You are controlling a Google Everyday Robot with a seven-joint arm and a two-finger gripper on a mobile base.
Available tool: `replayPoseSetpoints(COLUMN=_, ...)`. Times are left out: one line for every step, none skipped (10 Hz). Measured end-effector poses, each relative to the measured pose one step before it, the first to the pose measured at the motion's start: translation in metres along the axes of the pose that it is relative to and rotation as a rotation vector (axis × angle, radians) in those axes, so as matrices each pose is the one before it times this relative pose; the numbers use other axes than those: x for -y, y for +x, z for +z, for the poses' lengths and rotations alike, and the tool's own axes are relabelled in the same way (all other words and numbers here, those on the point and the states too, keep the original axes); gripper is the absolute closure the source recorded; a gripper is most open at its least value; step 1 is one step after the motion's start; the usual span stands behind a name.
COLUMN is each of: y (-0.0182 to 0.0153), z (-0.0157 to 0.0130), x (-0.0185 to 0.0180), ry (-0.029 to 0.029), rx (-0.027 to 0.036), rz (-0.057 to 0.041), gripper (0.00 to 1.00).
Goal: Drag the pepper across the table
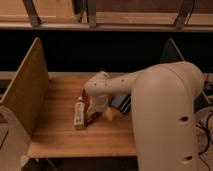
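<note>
The pepper [91, 118] is a small dark red-brown piece lying on the light wooden table [65, 140], just right of the white oblong tube [79, 114]. My gripper [98, 107] hangs at the end of the big white arm [150, 100] that reaches in from the right. It is low over the table, directly above the pepper's far end. The gripper's body hides that end of the pepper.
Upright wooden side panels stand at the left [27, 95] and right [170, 52] ends. A dark striped object [121, 102] lies right of the gripper. An orange-red thing [88, 102] peeks out behind the gripper.
</note>
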Motion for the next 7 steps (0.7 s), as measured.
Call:
replayPoseSetpoints(y=0.00044, z=0.00129, x=-0.00202, ry=-0.00026, rx=-0.00327, rz=-0.00227, gripper=0.20)
replayPoseSetpoints(y=0.00014, z=0.00501, x=-0.00155, ry=0.00336, rx=-0.01076, rz=-0.00026, gripper=0.20)
replayPoseSetpoints(y=0.00027, z=0.00528, x=-0.00236, ry=0.00226, rx=-0.01124, rz=0.00006, gripper=0.20)
replayPoseSetpoints(y=-0.00045, z=0.00762, x=-0.00264, ry=0.00532, rx=-0.01611, rz=0.00268, gripper=0.20)
replayPoseSetpoints(y=-0.00161, z=0.00621, x=-0.00080, ry=0.00568, rx=-0.01303, rz=0.00554, gripper=0.20)
replayPoseSetpoints(y=-0.00153, z=0.00458, x=-0.00120, ry=0.00329, rx=-0.00895, rz=0.00289, gripper=0.20)
replayPoseSetpoints(y=-0.00179, z=0.00215, x=-0.00295, ry=-0.00133, rx=-0.00297, rz=-0.00226, gripper=0.20)
